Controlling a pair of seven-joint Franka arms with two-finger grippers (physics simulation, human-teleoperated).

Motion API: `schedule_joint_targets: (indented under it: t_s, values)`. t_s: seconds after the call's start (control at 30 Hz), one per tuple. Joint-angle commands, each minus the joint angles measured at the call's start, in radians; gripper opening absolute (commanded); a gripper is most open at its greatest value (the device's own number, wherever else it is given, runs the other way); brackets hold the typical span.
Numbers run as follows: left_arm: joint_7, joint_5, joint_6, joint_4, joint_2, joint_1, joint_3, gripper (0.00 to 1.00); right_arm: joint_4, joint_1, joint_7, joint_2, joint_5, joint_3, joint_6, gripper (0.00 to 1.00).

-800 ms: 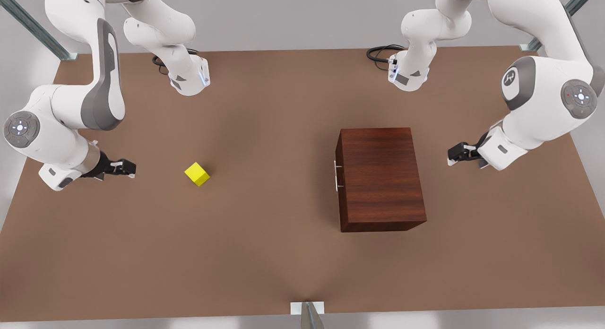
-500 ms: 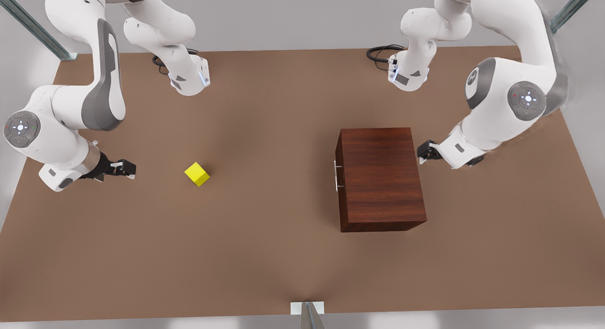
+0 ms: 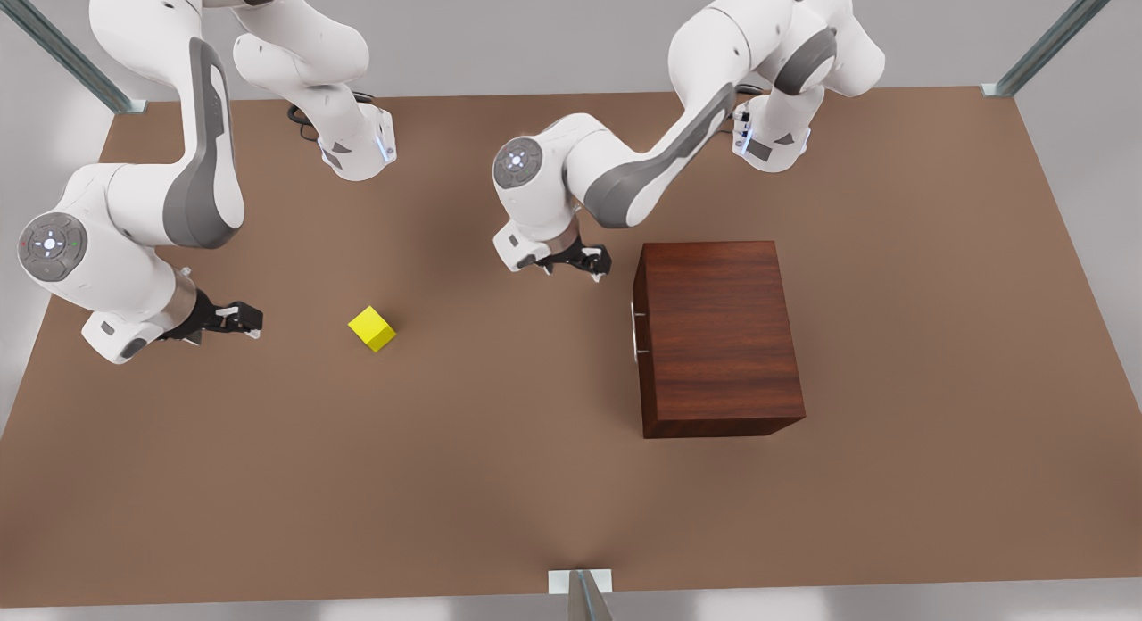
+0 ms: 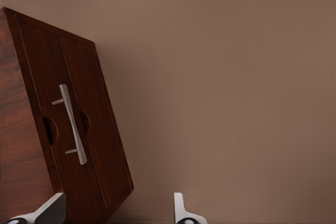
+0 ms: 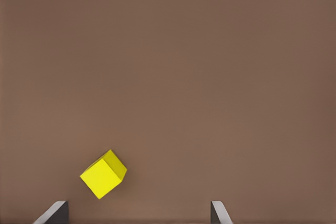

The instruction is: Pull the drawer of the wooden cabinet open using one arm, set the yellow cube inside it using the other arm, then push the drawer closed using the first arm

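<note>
Drawer [image 4: 79, 129] of the boxy dark reddish-brown wooden cabinet [image 3: 718, 335] sits shut, just ahead of your left gripper [image 3: 580, 262], fingers spread. Its thin, rigid silver bar handle [image 4: 72, 124] suits a pinch. Small, likely light yellow cube [image 5: 103, 174] lies before your spread right gripper [image 3: 234, 320].

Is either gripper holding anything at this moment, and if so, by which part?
Nothing is held. The left gripper is open near the cabinet; the right gripper is open beside the yellow cube.
</note>
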Motion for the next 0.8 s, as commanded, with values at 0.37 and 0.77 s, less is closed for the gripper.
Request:
schedule_joint_targets:
  t_s: [0.37, 0.77]
  values:
    - [-0.26, 0.094, 0.001, -0.001, 0.097, 0.039, 0.073, 1.0, 0.0, -0.001, -0.01, 0.001, -0.001, 0.0, 0.0, 1.0]
    - [-0.264, 0.195, 0.001, -0.018, 0.157, 0.021, 0.071, 1.0, 0.0, -0.001, -0.01, 0.001, -0.001, 0.0, 0.0, 1.0]
